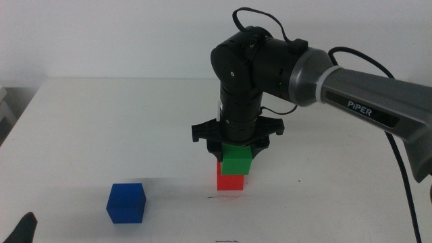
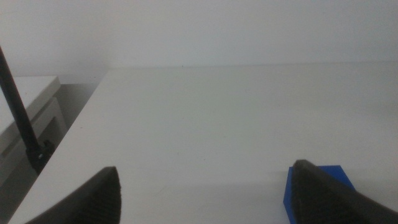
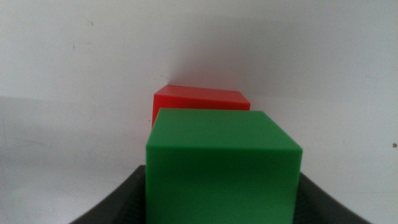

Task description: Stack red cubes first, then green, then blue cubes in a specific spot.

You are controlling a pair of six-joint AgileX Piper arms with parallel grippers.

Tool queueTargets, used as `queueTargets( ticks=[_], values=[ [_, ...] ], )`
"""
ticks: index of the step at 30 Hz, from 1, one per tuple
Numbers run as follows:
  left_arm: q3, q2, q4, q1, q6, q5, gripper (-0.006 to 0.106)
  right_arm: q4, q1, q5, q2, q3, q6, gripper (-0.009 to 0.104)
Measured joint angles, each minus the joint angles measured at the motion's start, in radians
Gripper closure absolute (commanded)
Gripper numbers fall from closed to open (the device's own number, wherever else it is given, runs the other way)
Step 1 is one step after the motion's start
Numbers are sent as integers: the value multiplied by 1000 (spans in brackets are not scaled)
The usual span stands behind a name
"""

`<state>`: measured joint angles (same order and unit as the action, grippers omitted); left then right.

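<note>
Waiting at the near left corner of the white table (image 1: 81,121), the left gripper (image 1: 23,229) shows only a dark tip in the middle view. In its own wrist view its two jaws stand far apart with nothing between them, and the blue cube (image 1: 126,202) peeks out beside one jaw. That blue cube sits alone on the table, near the front and well to the left of the other cubes.

A thin dark line (image 1: 223,197) is drawn on the table just in front of the red cube (image 1: 230,180). The red cube rests on the table there. The green cube (image 1: 237,160) is held just above it, pushed a bit to one side so it does not line up.

The right gripper (image 1: 237,150) comes straight down from above on its big black arm. Its jaws press on both sides of the green cube, pinching it.
</note>
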<state>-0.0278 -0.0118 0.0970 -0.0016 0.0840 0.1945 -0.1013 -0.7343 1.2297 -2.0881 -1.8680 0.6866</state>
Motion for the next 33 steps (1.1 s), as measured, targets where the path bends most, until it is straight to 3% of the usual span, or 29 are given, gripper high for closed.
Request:
queueTargets(
  ticks=[33],
  values=[
    [0, 0, 0, 0, 0, 0, 7, -20, -8, -15, -15, 0, 26, 96]
  ],
)
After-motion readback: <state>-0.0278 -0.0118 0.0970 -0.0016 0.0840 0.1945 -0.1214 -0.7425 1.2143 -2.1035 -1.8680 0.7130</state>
